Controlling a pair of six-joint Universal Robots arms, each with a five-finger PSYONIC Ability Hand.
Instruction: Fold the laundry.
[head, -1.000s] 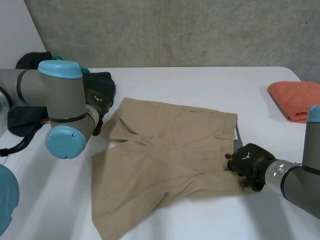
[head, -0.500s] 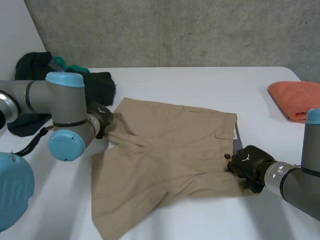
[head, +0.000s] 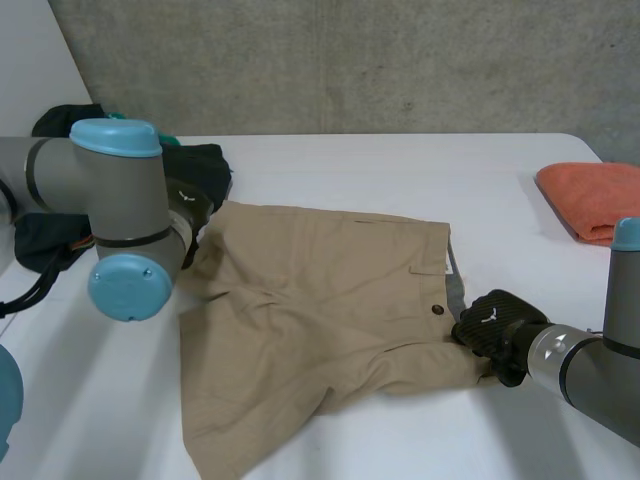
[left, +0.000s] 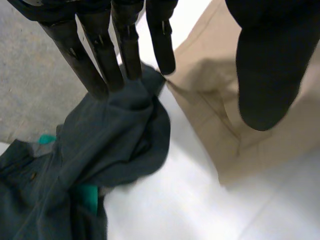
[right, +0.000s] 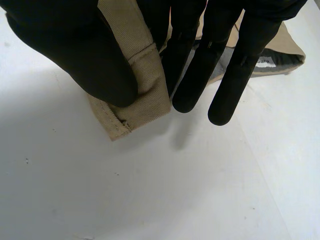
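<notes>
Tan shorts (head: 320, 310) on table (head: 400, 170); our right hand (head: 495, 325) pinches one corner, left hand (left: 270, 65) relaxed, fingers straight, by dark clothes (left: 115, 145).

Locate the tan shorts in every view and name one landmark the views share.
Head view: tan shorts lie spread mid-table, between the dark clothing pile and the right robot hand.
Left wrist view: tan shorts lie beside the dark clothing pile, beneath the left robot hand's thumb.
Right wrist view: a corner of the tan shorts is pinched between the right robot hand's thumb and fingers.
Shared landmark: the white table under them.
</notes>
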